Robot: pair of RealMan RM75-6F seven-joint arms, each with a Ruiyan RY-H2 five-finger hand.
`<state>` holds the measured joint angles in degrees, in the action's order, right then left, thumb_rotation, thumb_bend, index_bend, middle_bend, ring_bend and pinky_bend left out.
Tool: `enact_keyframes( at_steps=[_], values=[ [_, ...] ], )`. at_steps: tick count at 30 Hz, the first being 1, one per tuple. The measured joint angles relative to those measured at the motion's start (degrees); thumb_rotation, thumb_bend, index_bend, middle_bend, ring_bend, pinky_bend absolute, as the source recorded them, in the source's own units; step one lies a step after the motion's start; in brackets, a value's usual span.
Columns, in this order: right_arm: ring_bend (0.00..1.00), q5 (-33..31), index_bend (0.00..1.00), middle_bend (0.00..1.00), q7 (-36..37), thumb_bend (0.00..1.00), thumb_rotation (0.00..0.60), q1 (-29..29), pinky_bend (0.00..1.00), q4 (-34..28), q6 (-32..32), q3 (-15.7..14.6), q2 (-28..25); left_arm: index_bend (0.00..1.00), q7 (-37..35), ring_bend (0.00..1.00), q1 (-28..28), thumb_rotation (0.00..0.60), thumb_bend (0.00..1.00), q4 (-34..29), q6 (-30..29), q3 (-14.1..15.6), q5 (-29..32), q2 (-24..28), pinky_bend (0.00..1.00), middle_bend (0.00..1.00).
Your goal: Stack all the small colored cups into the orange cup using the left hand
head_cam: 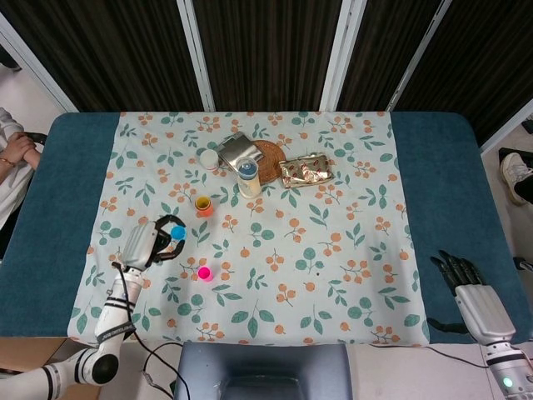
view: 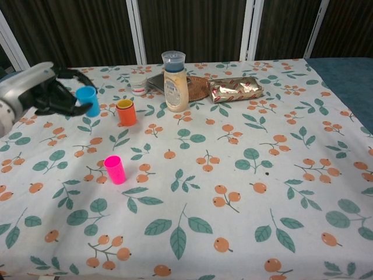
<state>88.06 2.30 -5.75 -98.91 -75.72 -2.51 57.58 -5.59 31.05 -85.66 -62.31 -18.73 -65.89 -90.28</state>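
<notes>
My left hand grips the blue cup and holds it in the air, left of the orange cup. The orange cup stands upright on the cloth with a yellow cup nested inside it. A pink cup stands upright on the cloth, nearer the front edge. My right hand rests at the table's front right corner with its fingers spread and nothing in it; the chest view does not show it.
Behind the orange cup stand a small white jar, a tall cream bottle with a blue lid, a silver pouch, a round woven coaster and a gold foil packet. A person sits at the left edge.
</notes>
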Motion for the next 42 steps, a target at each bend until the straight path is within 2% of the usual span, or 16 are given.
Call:
enact_keyframes(
  at_steps=[2,5,14,18,23,36,39,42],
  values=[
    [0.00,-0.28,0.00,0.00,0.01,0.19,0.600,0.01,0.00,0.01,-0.08,0.16,0.01,0.58,0.20,1.00,2.63,0.600,0.38,0.35,0.98,-2.88,2.56,-1.25,1.00,1.00],
    [0.00,-1.01,0.00,0.00,0.16,0.19,0.600,-0.10,0.00,0.11,0.11,0.47,0.02,0.58,1.45,1.00,6.20,0.600,0.38,2.81,1.99,-5.70,5.68,-3.83,1.00,1.00],
    [0.00,-3.08,0.00,0.00,1.53,0.19,0.600,-1.19,0.00,0.46,2.46,1.22,-0.32,0.57,4.38,1.00,14.27,0.600,0.38,18.22,4.56,-8.98,11.17,-12.81,1.00,1.00],
    [0.00,-3.79,0.00,0.00,2.47,0.19,0.600,-1.26,0.00,0.71,2.47,1.63,-0.65,0.57,3.92,1.00,17.20,0.600,0.38,25.20,5.78,-9.78,11.75,-16.13,1.00,1.00],
    [0.00,-4.22,0.00,0.00,2.93,0.19,0.600,-1.27,0.00,0.89,2.50,1.85,-0.93,0.57,2.98,1.00,19.28,0.600,0.38,30.97,7.17,-9.71,11.64,-18.79,1.00,1.00],
    [0.00,-4.07,0.00,0.00,3.03,0.19,0.600,-0.96,0.00,0.80,1.86,1.90,-1.06,0.57,1.06,1.00,19.95,0.600,0.38,38.31,10.25,-8.63,11.42,-20.43,1.00,1.00],
    [0.00,-4.21,0.00,0.00,2.94,0.19,0.600,-0.91,0.00,0.80,1.72,1.99,-1.02,0.50,1.00,1.00,20.02,0.600,0.39,39.18,11.14,-8.19,11.26,-20.52,1.00,1.00],
    [0.00,-4.29,0.00,0.00,2.88,0.19,0.600,-0.89,0.00,0.84,1.69,2.05,-0.98,0.23,1.03,1.00,19.89,0.600,0.38,39.53,12.37,-7.66,11.23,-20.42,1.00,1.00]
  ],
)
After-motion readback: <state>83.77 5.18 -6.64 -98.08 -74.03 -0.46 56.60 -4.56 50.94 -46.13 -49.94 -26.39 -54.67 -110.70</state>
